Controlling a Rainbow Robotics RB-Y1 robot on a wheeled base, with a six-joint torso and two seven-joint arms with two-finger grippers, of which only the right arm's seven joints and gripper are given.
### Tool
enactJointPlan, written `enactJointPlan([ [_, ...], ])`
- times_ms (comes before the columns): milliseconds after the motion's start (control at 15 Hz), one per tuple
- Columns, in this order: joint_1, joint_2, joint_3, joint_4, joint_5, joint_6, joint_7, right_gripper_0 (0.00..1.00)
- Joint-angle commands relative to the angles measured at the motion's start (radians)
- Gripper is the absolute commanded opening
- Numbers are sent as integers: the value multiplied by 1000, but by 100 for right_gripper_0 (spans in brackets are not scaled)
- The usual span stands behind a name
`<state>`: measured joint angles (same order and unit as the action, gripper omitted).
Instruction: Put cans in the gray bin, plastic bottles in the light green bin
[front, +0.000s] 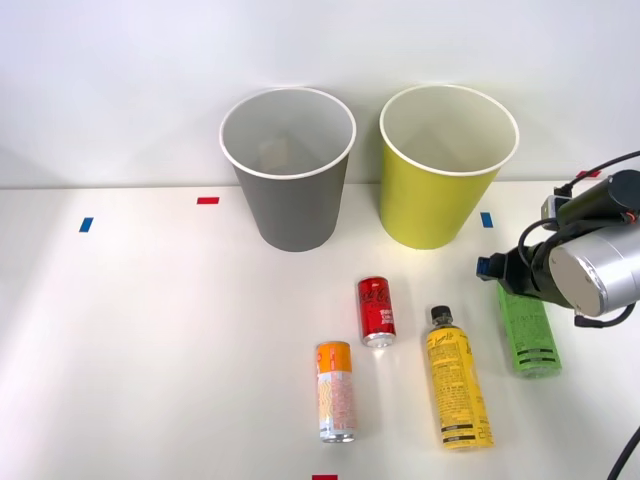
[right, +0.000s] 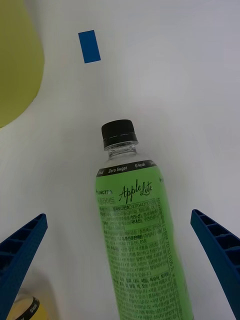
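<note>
On the white table (front: 150, 330) before a pale wall, the spread claw (right: 120, 260) straddles the green bottle (right: 137, 235), seemingly without touching.

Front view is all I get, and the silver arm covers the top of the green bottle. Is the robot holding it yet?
Observer: Not yet. In the wrist view the blue jaws stand open, one on each side of the green bottle, apart from it.
Operator: Does the bottle have a cap?
Observer: Yes, a black cap sits on its neck.
Operator: What drink is it?
Observer: The label reads "Apple Lite", with "Zero Sugar" on a dark band above it.
</note>
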<state>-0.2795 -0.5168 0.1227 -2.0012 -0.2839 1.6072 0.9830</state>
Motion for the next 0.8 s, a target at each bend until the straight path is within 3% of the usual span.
enactJointPlan([
  [67,-40,8,6,76,14,-4,23,100],
  [333,-61,20,54,148,75,-20,42,100],
  [800,-83,38,55,246,91,-35,43,100],
])
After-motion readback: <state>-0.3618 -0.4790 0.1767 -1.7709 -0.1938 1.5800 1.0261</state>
